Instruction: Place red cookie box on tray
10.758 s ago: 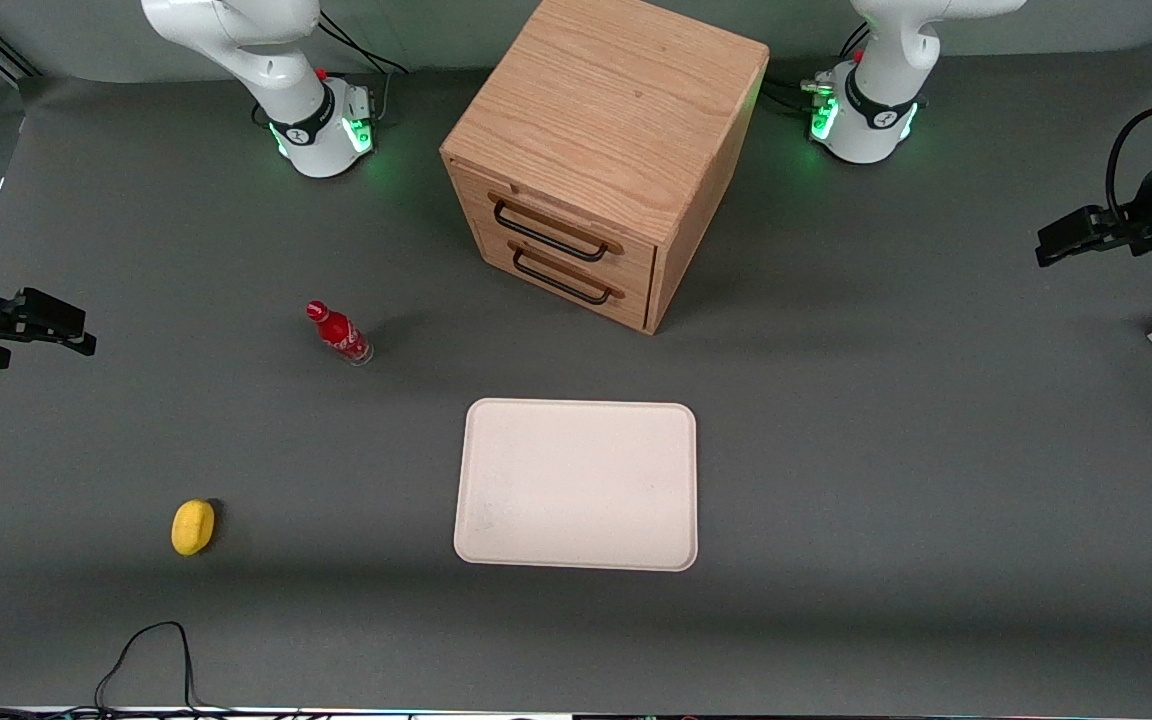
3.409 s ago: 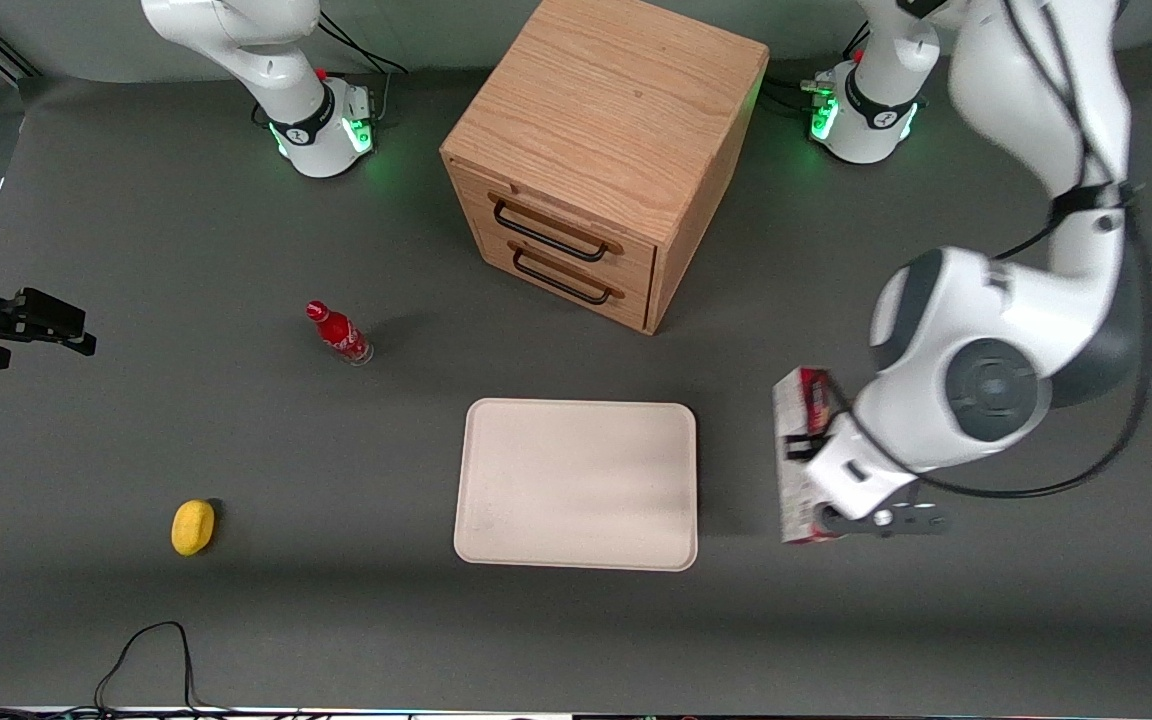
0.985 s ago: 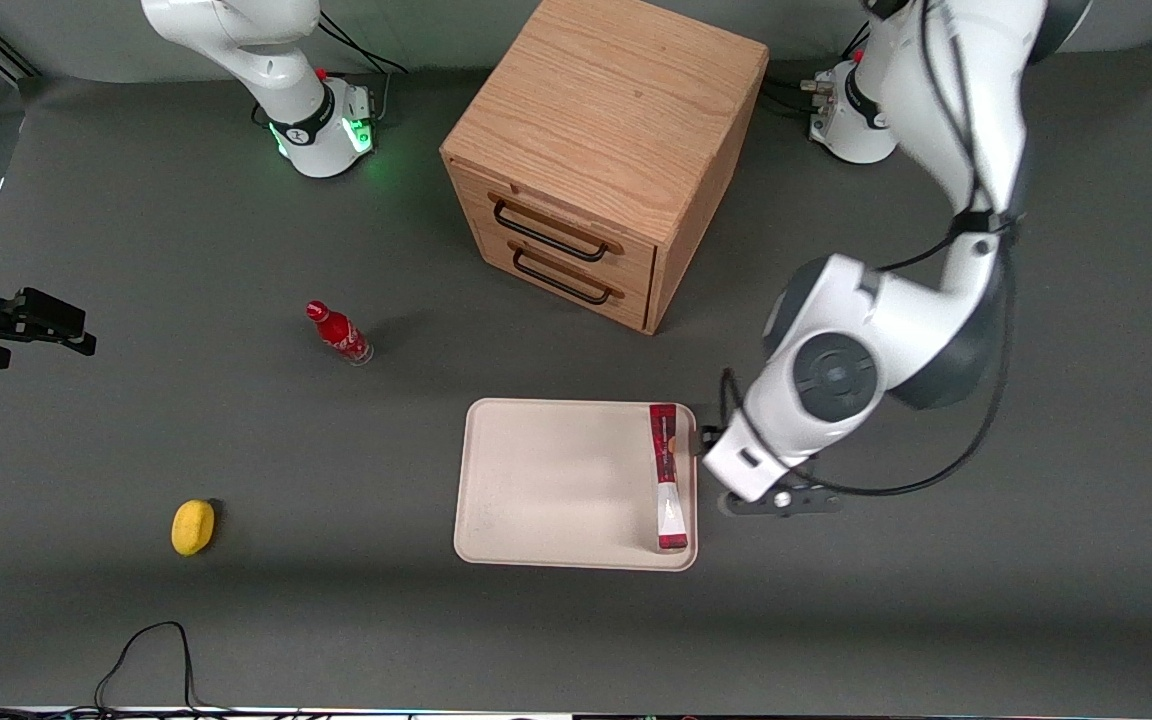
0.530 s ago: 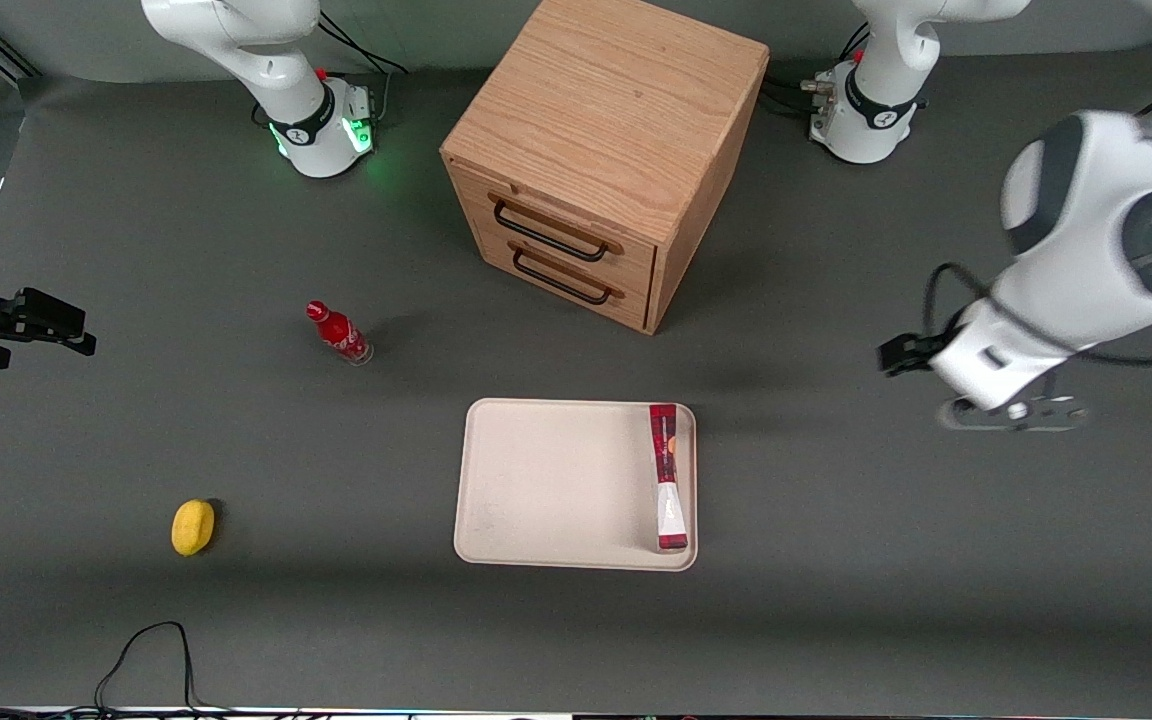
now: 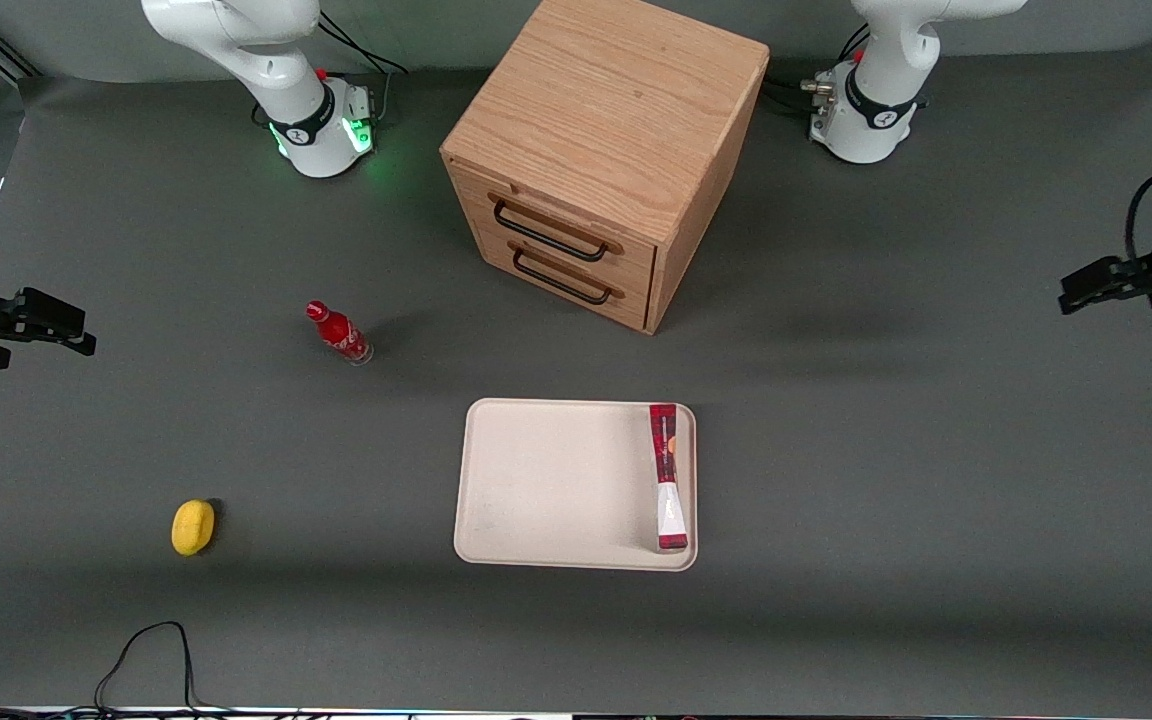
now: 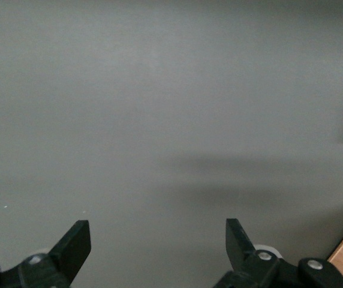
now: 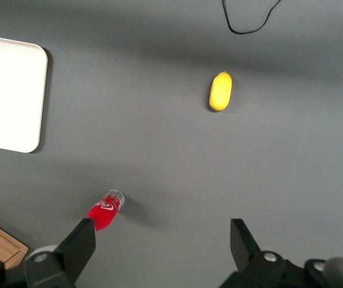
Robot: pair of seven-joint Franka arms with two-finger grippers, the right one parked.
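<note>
Black fingers [image 6: 75, 246] of the left gripper [image 5: 1086, 290] are spread wide with nothing between them, out at the working arm's end of the table [image 5: 886, 450], well apart from the tray [image 5: 556, 490]. On that tray the red cookie box [image 5: 667, 477] stands on its long edge, just inside the rim nearest the gripper.
</note>
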